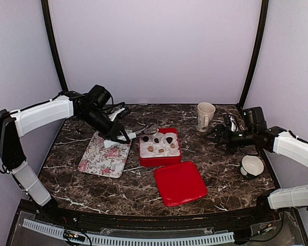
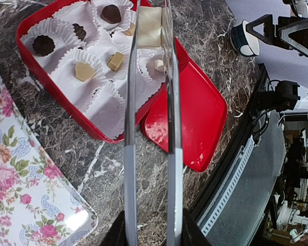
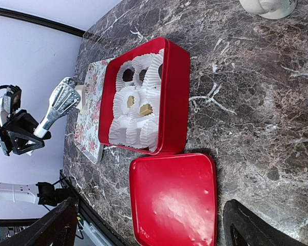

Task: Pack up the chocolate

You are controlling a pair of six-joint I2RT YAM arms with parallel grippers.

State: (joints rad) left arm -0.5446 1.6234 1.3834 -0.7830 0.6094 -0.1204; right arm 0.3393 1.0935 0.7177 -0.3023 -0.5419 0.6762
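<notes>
Evidently for dropping in, the left gripper's tongs clamp a cream chocolate (image 2: 149,25) over the paper cups (image 2: 109,105) of the red box (image 1: 159,161) at frame centre; the right gripper (image 1: 219,136) waits, fingers apart.

Items on your dark marble table (image 1: 92,187), as you had them laid out:

1. Red box (image 1: 159,160), open, mid-table. It held white paper cups with small pieces of chocolate (image 1: 150,148), some dark, some tan.
2. Red lid (image 1: 180,183), lying flat just in front of the box and slightly to the right.
3. Flowered tray (image 1: 104,155), left of the box.
4. Pale mug (image 1: 205,116), upright, back right.
5. White bowl (image 1: 252,166), near the right edge.
6. Your left gripper (image 1: 125,141) hung over the box's back left corner; its load was a pair of tongs clamping a cream chocolate.
7. Your right gripper (image 1: 218,134) sat near the mug, jaws spread.
</notes>
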